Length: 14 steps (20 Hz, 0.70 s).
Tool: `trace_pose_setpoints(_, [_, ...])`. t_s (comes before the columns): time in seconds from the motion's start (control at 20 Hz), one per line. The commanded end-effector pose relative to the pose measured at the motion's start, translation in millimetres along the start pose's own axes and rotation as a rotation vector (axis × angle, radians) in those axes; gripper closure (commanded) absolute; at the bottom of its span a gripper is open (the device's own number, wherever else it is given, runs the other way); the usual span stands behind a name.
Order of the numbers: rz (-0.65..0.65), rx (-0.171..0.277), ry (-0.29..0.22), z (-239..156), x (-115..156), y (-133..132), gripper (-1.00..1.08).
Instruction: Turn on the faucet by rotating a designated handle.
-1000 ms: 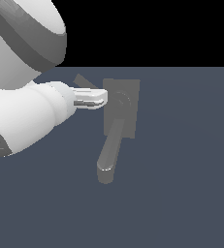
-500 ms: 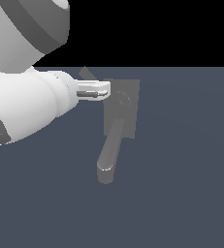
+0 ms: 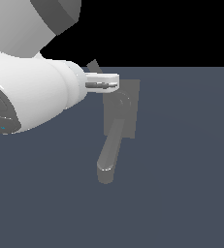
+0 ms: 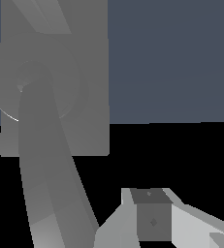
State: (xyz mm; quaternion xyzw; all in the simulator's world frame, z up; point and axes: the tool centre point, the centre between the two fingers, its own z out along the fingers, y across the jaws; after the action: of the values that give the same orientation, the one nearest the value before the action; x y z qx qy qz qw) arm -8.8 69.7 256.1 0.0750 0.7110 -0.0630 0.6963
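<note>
I'm in the turning step: my claw [image 3: 114, 82] sits above the faucet [image 3: 120, 109] hub; whether it's wide or narrow, I cannot tell. Next I need to keep pushing the handle [image 3: 93, 66] round.

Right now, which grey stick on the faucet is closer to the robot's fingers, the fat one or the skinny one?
The skinny one, the handle: it pokes out just behind the gripper. The fat spout hangs further away, lower in the exterior view.

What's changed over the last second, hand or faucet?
The hand has slid a little toward the exterior view's right and slightly up, across the top of the faucet. Nothing was gripped. The faucet's spout and base look unmoved; the handle, just peeking out behind the arm, has turned up and to the right.
</note>
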Motion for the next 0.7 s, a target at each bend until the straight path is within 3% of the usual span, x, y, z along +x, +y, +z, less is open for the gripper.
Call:
trace_pose_setpoints(0.0, [0.004, 0.003, -0.016, 2.8, -13.7, -7.9, 1.08])
trace_pose_setpoints(0.4, [0.005, 0.001, -0.021, 2.7, -35.4, -27.7, 1.08])
trace_pose_setpoints(0.5, [0.000, 0.002, 0.003, -0.5, -20.1, -25.1, 1.08])
trace_pose_setpoints(0.65, [0.001, 0.002, 0.000, -0.1, -24.7, -36.0, 1.08])
